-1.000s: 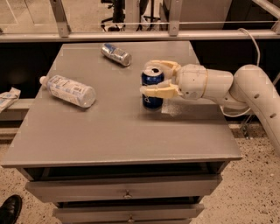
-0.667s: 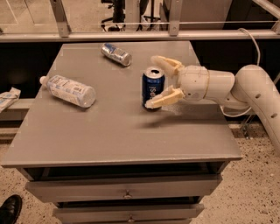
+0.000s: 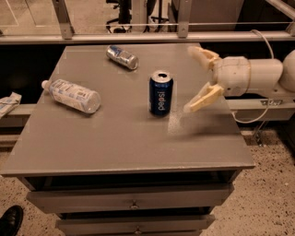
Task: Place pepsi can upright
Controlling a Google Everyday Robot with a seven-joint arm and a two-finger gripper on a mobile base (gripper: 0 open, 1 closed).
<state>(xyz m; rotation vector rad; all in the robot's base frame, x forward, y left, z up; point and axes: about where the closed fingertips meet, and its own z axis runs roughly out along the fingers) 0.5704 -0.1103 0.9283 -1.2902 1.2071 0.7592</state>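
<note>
One pepsi can (image 3: 161,93), upright near centre of counter (image 3: 115,138), clear of hand (image 3: 189,79) spread wide just right of it. Probably light, thin-walled, slippery: grip mid-body across sides to avoid denting.

You're in a lab-like office space, grey drawer cabinet (image 3: 92,197), speckled floor (image 3: 272,193), metal railing (image 3: 138,38), office-chair base (image 3: 120,11) behind, gripper (image 3: 189,79) above cabinet's right side.

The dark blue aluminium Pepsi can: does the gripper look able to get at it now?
Probably yes. The gripper hovers beside the upright dark blue Pepsi can, jaws open toward it, with only grey tabletop between.
</note>
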